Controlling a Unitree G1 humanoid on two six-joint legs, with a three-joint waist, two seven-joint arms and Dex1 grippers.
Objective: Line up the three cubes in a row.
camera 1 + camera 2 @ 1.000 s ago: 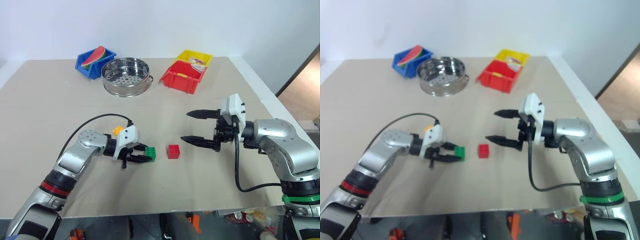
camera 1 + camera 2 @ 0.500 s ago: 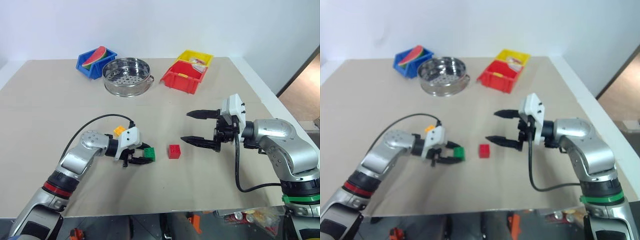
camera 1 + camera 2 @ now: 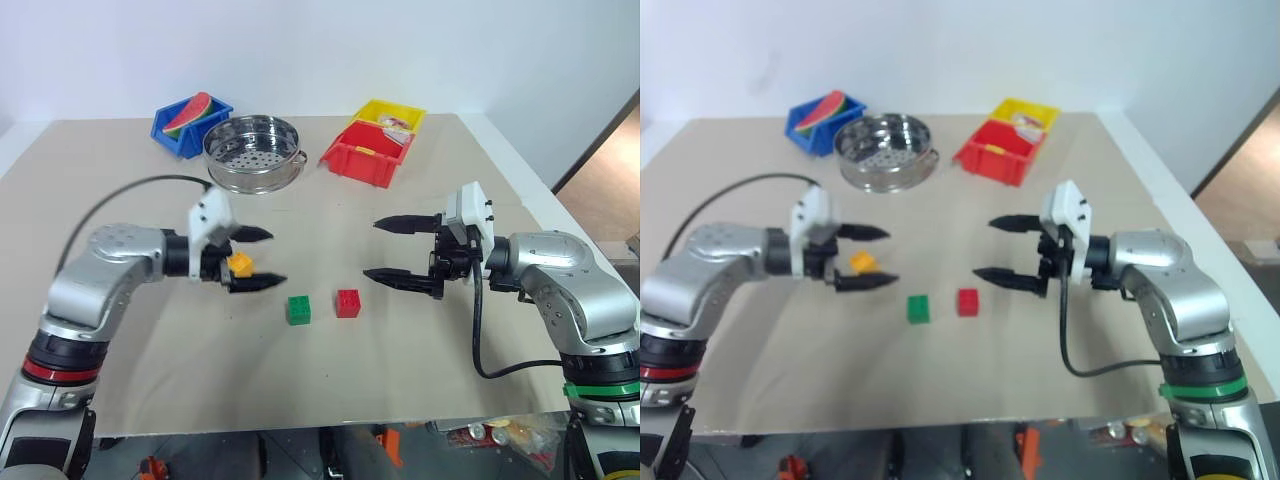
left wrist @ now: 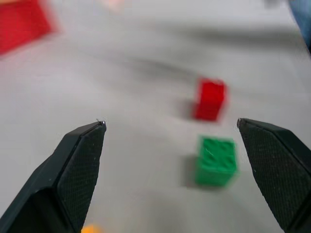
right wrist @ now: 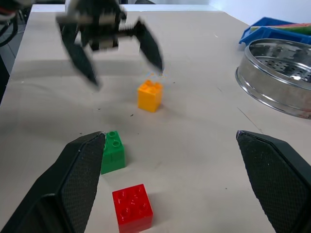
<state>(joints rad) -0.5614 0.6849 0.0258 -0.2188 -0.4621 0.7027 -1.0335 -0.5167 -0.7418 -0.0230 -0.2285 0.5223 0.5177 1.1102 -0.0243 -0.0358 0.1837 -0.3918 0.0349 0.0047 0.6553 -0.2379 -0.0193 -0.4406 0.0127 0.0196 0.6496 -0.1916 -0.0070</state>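
Green brick [image 3: 298, 309] sits beside red brick [image 3: 348, 302]; both end effectors, left [image 3: 252, 258] and right [image 3: 385, 250], are released, orange brick [image 3: 239, 263] unaligned.

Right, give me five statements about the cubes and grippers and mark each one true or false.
1. The green cube sits beside the red cube on the table. True.
2. The left gripper holds the green cube. False: it is open, lifted clear, and holds nothing.
3. The orange cube is stacked on the red one. False: it stands alone on the table, apart from the other two.
4. The right gripper is open and empty. True.
5. The red cube lies in the steel pan. False: it is on the table.
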